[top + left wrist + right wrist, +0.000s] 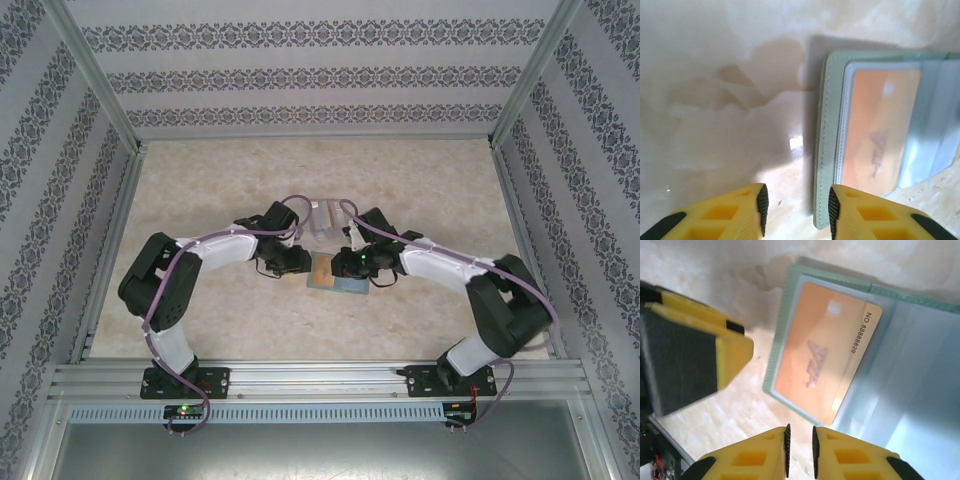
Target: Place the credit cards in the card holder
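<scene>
The sage-green card holder (345, 287) (826, 150) (920, 405) lies open on the table between both arms. An orange credit card (880, 130) (820, 355) with a printed number sits on its left half, partly under the clear pocket. My left gripper (797, 205) (300, 262) is open just off the holder's left edge; its right finger (865, 215) sits by the holder's corner, nothing between the jaws. My right gripper (800, 450) (354, 264) hovers at the holder's near edge, jaws a narrow gap apart and empty.
Pale flat pieces (324, 215) lie just behind the grippers, too small to make out. The marbled beige tabletop (220, 190) is bounded by metal rails and patterned walls. In the right wrist view the left gripper's yellow finger (732, 352) stands close to the holder's left edge.
</scene>
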Controlling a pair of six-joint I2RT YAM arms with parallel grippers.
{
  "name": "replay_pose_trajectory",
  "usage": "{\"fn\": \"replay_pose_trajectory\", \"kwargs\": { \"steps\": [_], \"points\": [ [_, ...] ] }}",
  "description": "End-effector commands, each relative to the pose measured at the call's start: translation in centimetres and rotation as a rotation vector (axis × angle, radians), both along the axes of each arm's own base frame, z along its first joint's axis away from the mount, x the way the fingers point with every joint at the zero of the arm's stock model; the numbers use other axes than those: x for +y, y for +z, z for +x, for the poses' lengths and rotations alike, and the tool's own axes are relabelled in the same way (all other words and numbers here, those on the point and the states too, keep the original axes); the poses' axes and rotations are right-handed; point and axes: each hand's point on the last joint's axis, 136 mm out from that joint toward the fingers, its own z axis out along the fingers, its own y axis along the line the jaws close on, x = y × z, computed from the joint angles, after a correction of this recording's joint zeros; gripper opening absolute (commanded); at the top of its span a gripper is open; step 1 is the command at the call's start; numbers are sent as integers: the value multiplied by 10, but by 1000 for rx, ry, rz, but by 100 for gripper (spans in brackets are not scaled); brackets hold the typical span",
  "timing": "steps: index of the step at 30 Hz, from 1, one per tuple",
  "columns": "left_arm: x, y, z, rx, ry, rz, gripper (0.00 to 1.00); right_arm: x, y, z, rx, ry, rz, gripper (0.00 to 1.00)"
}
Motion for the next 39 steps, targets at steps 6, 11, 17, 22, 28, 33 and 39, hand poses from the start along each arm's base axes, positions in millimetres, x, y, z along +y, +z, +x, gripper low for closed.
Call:
{"fn": "replay_pose_trajectory", "kwargs": {
  "steps": [6,11,17,22,28,33,39],
  "points": [
    [4,15,6,-68,7,-16,43,-54,-25,-15,-8,-118,-195,44],
    [-4,2,7,-42,11,-52,44,-63,-41,-19,12,-160,-226,50],
    [-9,-6,9,-27,6,-68,44,-56,-46,-17,30,-152,-211,42],
    [-7,-9,7,-21,5,-56,43,-53,-45,-13,28,-147,-207,39],
    [-7,-12,7,-11,6,-57,43,-50,-49,-9,35,-140,-211,36],
    [-8,-15,5,-7,2,-62,43,-48,-48,-8,34,-132,-208,30],
    [-10,-14,6,-8,4,-71,43,-48,-40,-8,18,-132,-206,27]
  ]
}}
